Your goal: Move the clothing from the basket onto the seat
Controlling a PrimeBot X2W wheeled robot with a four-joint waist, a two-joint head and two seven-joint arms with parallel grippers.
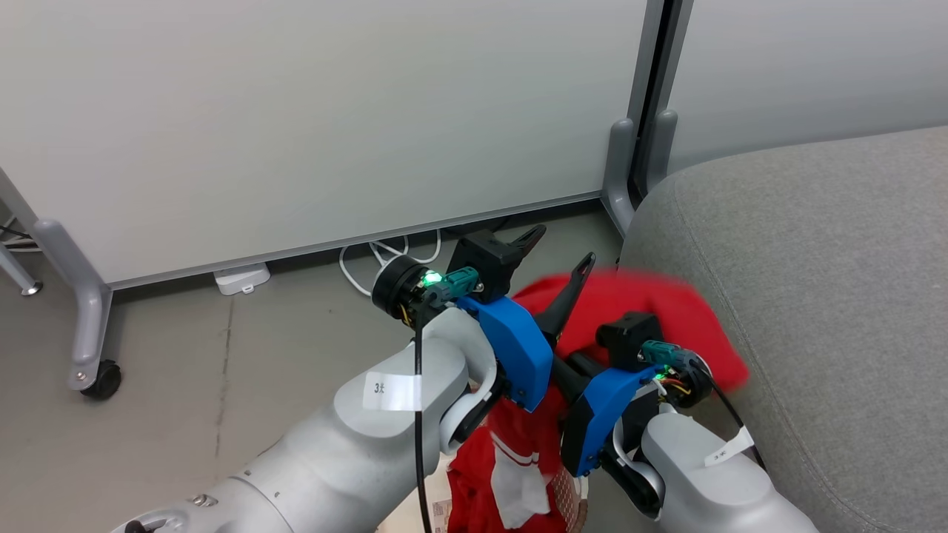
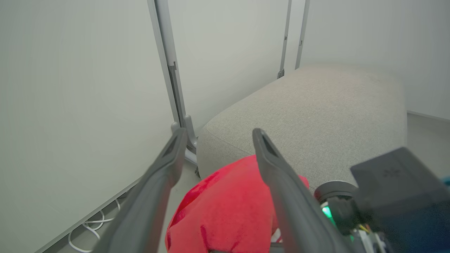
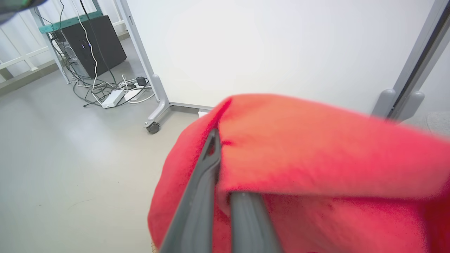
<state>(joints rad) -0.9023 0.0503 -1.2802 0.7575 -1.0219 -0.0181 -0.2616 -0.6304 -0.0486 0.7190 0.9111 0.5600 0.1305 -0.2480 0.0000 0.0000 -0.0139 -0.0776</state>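
While the left gripper [image 2: 218, 135] stands spread mid-frame, the right gripper [image 3: 217, 154] pinches the red clothing [image 1: 666, 311]; lower centre, a forearm sticker [image 1: 391, 390] starts "3", the rest unreadable.

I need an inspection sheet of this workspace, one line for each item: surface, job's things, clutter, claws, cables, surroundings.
surface: grey seat; no clothing rests on it yet.
job's things: red clothing held in the air beside the seat's edge, blurred; a red-and-white piece below the arms; basket mostly hidden.
clutter: white box on the floor by the partition.
claws: left claw open, holding nothing; right claw shut on the clothing.
cables: white cable on the floor; tangled cables near a black case.
surroundings: white partitions on castors; grey floor.
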